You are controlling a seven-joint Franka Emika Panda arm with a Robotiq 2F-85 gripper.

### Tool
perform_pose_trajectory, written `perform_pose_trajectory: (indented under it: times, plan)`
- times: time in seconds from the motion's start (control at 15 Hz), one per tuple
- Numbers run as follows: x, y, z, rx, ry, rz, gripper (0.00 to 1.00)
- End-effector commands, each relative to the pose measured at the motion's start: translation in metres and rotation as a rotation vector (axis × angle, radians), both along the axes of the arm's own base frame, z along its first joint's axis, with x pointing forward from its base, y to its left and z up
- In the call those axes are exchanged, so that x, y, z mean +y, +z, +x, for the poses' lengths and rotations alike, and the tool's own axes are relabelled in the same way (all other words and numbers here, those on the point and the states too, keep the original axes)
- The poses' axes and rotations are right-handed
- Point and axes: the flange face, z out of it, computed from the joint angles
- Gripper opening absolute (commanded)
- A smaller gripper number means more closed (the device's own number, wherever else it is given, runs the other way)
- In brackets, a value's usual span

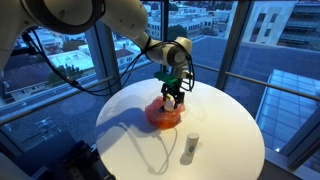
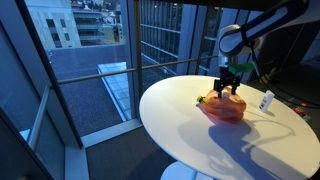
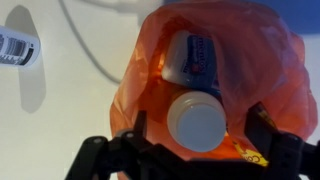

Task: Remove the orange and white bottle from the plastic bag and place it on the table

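Under the wide-spread pincer, a white-capped bottle lies inside the orange bag.

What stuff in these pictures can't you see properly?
- Bottle in the bag: in the wrist view the orange bag wraps it. Only its white cap is clear, and the label is blurry.
- Pincer: too small in both exterior views, and cut off by the bottom edge in the wrist view. Still, it isn't pinching the bag.
- Other white bottle: cut off by the wrist view's left edge, label unreadable.
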Motion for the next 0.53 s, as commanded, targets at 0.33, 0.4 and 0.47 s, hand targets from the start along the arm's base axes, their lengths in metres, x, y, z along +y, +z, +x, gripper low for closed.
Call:
perform_pose_trajectory:
  times: [0.33, 0.4, 0.47]
  plan:
    - [0.0005, 0.0065, -0.0002, 0.009, -0.025, -0.004, 0.46]
    - [-0.0003, 0.0081, 0.0005, 0.005, -0.026, -0.005, 0.41]
    - [-0.0007, 0.0134, 0.0015, -0.004, -0.027, -0.007, 0.34]
